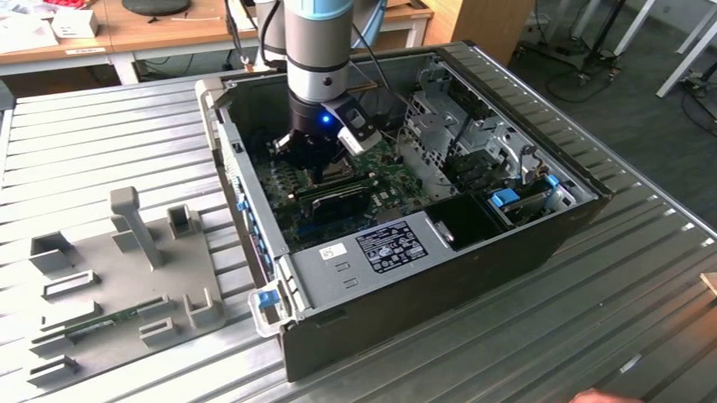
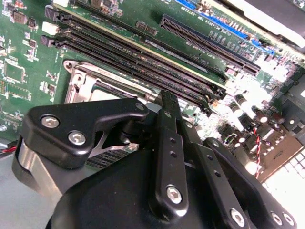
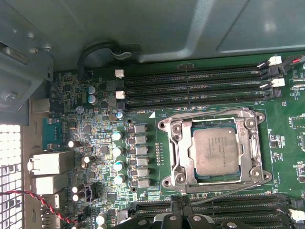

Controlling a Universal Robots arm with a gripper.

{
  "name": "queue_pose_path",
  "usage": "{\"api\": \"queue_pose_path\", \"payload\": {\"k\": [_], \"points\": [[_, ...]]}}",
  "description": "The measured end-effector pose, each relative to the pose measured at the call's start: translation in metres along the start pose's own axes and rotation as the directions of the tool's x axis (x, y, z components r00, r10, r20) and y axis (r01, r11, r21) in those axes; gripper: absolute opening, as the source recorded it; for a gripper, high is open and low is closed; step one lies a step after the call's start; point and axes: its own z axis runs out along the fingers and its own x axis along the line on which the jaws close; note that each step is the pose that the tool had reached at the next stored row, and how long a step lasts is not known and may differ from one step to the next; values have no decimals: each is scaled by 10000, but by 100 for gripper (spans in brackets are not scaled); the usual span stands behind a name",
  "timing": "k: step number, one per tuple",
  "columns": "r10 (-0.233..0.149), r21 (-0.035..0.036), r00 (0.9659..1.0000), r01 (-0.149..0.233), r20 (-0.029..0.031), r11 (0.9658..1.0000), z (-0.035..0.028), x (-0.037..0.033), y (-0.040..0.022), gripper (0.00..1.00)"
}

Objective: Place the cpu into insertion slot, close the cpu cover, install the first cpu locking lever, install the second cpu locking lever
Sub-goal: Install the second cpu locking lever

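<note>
Inside the open computer case [image 1: 448, 252], which lies on a ribbed metal table [image 1: 101, 143] at the centre of the exterior view, the arm [image 1: 325, 50] reaches straight down from the top of the frame. Its gripper [image 1: 319, 164] hangs low over the green circuit board [image 1: 387, 180], a blue light glowing on the wrist above it. The fingers are together: in the second wrist view the black gripper body [image 2: 157, 176] crowds the lower half of the frame and the fingertips are shut, with nothing visibly held.

In the first wrist view the cpu [image 3: 215, 151] lies flat at centre right, its dull silver top facing up, seated in the insertion slot [image 3: 177, 152]. The cpu cover [image 3: 213, 122] is down around it, so the chip shows through the cover's square window. Two thin wire levers [image 3: 224, 193] run along the upper and lower edges of the socket; whether they are latched I cannot tell. Long black memory slots [image 3: 190, 86] lie just above the socket, and a second bank sits just below it at the frame's bottom edge.

At the lower left of the exterior view a grey fixture plate [image 1: 123, 285] with upright blocks rests on the table, well apart from the case.
</note>
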Motion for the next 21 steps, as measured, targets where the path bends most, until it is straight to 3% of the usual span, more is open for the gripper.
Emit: {"api": "queue_pose_path", "payload": {"k": [8,12,18,21], "points": [[0,-1,10000,0,0,10000,72,2,-3,10],[0,-1,10000,0,-1,10000,74,2,-3,10],[6,-240,10000,-6,-2,9997,79,5,-3,10],[8,-281,10000,-8,-2,9996,80,5,-3,10]]}}
